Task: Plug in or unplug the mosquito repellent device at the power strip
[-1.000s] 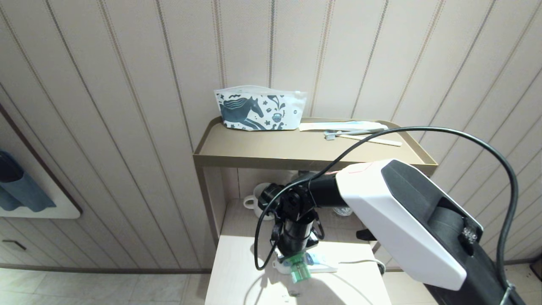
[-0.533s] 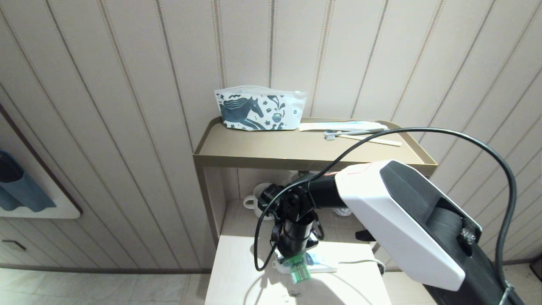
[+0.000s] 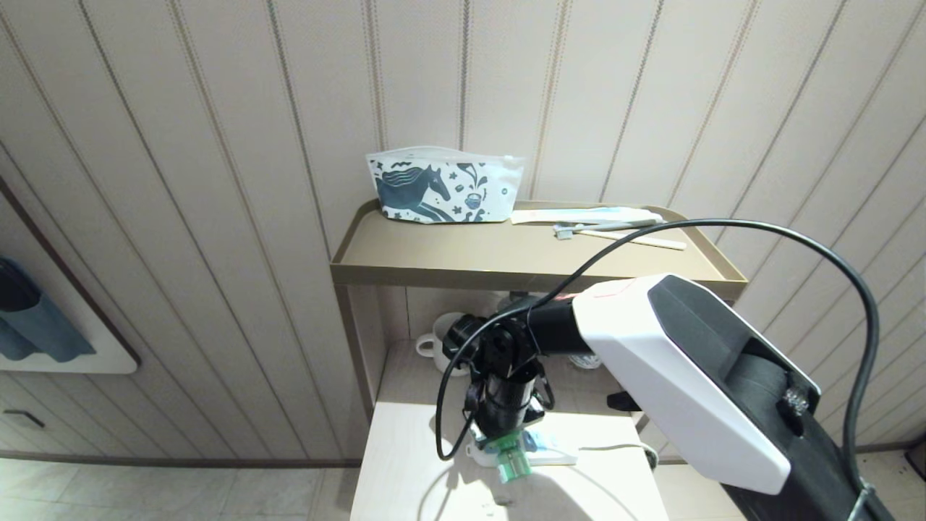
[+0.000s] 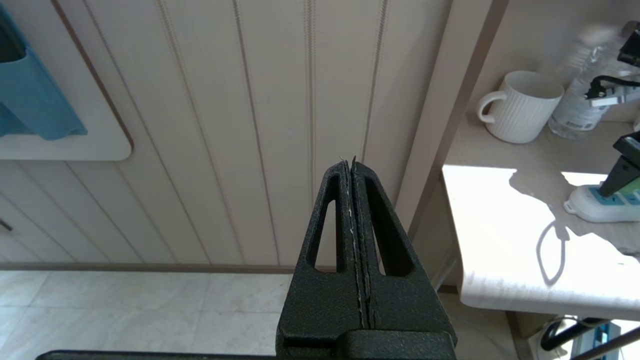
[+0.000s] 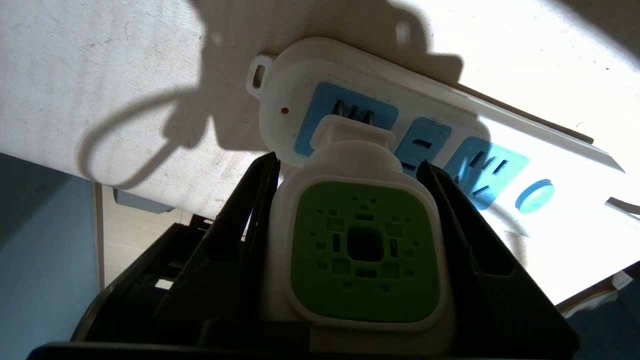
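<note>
Because the plug must meet the strip [image 5: 440, 135] squarely, the right gripper [image 5: 350, 240] has its fingers [image 5: 240, 225] clamped on either side of the repellent [image 5: 357, 250], plug at the end socket just beyond the fingertips. Left gripper [image 4: 353, 165] hangs off the table, fingers together.

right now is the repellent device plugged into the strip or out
Cannot tell: the mosquito repellent device, clamped between the right gripper's fingers, meets the power strip's end socket; prongs hidden.
</note>
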Controlling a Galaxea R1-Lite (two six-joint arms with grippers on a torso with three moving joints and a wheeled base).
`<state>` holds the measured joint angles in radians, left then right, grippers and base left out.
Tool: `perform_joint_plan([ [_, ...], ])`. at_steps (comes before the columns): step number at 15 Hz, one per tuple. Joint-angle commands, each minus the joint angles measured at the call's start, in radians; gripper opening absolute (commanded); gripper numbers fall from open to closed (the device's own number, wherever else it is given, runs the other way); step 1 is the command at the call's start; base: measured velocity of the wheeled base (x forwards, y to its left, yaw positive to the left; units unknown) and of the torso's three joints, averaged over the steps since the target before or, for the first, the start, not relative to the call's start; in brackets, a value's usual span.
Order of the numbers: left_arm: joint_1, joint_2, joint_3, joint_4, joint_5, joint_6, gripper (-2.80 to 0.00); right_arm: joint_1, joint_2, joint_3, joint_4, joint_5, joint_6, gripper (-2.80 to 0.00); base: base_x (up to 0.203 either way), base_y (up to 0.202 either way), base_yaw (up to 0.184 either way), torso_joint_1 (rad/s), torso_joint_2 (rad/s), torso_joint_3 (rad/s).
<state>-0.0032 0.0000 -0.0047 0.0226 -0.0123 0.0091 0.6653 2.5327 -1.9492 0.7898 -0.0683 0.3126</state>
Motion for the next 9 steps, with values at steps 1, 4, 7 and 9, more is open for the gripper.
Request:
perform_joint_plan([
  [1, 0.0, 0.002, 0.0, 0.0, -0.001, 0.0, -2.8, 0.0, 0.007, 0.003, 0.005, -0.001, 0.002, -2.8, 0.0, 0.0, 0.0, 0.0, 0.0, 0.0],
  [4, 0.0, 0.002, 0.0, 0.0, 0.0, 0.0, -2.8, 0.0, 0.014, 0.001, 0.003, -0.004, 0.0, -2.8, 0.0, 0.0, 0.0, 0.0, 0.0, 0.0],
  [7, 0.0, 0.002, 0.0, 0.0, -0.001, 0.0, -2.8, -0.001, 0.014, 0.001, 0.005, -0.013, 0.0, -2.8, 0.0, 0.0, 0.0, 0.0, 0.0, 0.0],
  [9, 0.0, 0.002, 0.0, 0.0, -0.001, 0.0, -2.8, 0.0, 0.022, -0.001, 0.003, -0.057, 0.0, -2.8, 0.0, 0.0, 0.0, 0.0, 0.0, 0.0],
])
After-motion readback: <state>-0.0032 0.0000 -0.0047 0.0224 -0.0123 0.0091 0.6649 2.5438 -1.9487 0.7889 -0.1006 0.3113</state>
